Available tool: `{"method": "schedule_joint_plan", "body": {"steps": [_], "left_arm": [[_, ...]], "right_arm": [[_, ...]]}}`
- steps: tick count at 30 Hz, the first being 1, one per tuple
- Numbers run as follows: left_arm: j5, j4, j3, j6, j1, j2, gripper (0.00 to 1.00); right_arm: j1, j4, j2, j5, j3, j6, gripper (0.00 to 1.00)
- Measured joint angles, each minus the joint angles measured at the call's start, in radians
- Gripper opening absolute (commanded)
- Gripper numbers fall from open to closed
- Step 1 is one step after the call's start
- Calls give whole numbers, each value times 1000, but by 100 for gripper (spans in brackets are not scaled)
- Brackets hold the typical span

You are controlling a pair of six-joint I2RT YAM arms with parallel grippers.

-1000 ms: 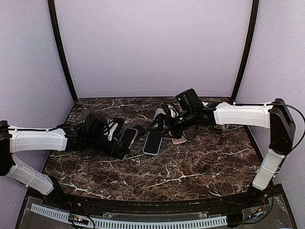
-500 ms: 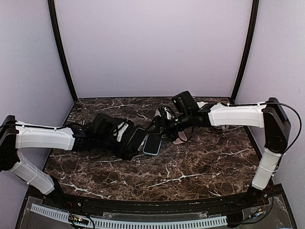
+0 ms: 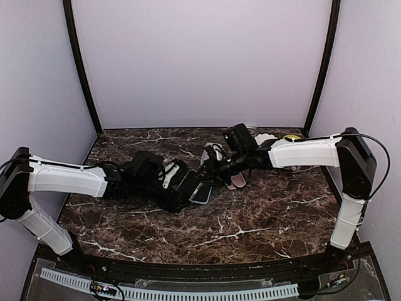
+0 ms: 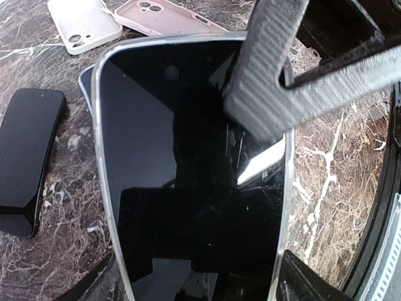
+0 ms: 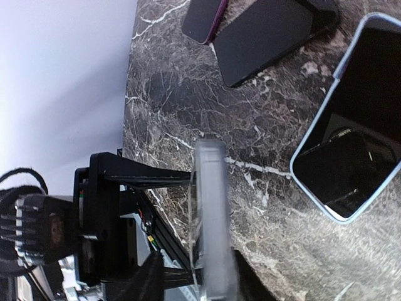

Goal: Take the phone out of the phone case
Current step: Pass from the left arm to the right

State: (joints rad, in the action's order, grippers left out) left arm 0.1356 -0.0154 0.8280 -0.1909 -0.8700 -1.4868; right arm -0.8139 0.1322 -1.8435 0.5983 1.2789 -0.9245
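The phone (image 4: pixel 188 188) shows glossy black, its case (image 4: pixel 100 144) clear with a silvery rim — table (image 4: pixel 326 157) dark brown marble, white veins. Also a white case (image 4: pixel 84 24), a pink case (image 4: pixel 169 15), another phone (image 4: pixel 28 160) — plain black.

My left wrist cam cuts the phone (image 4: pixel 188 188) off at the bottom, and a grey finger (image 4: pixel 269 69) hides its top right corner.

A dark marbled table (image 3: pixel 250 219) carries a scatter of phone bits. A blue-rimmed phone (image 3: pixel 202 195) lies face up near the middle, with a pink case (image 3: pixel 237 182) just to its right and a white case (image 3: pixel 210 150) farther back. A bare black phone (image 4: pixel 28 160) lies flat, apart from both cases.
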Motion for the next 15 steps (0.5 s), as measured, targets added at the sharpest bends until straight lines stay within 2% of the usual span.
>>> {"method": "schedule_joint_plan", "body": {"steps": [3, 8, 10, 11, 12, 13, 15], "left_arm": [[-8, 0, 4, 6, -7, -8, 43], [-17, -2, 7, 20, -13, -9, 44], [-20, -2, 7, 24, -14, -10, 49], [-22, -2, 8, 28, -16, -10, 60], [-24, -2, 8, 31, -17, -10, 67], [-25, -2, 8, 34, -17, -9, 80], [-27, -4, 9, 43, -17, -9, 96]], "right_arm": [[0, 3, -5, 10, 0, -3, 18], [1, 24, -7, 13, 0, 18, 0], [1, 29, -7, 13, 2, 30, 0], [1, 28, -7, 14, 3, 34, 0], [1, 28, -6, 15, 3, 37, 0], [1, 27, -6, 16, 3, 41, 0], [1, 25, -5, 16, 3, 50, 0]]}}
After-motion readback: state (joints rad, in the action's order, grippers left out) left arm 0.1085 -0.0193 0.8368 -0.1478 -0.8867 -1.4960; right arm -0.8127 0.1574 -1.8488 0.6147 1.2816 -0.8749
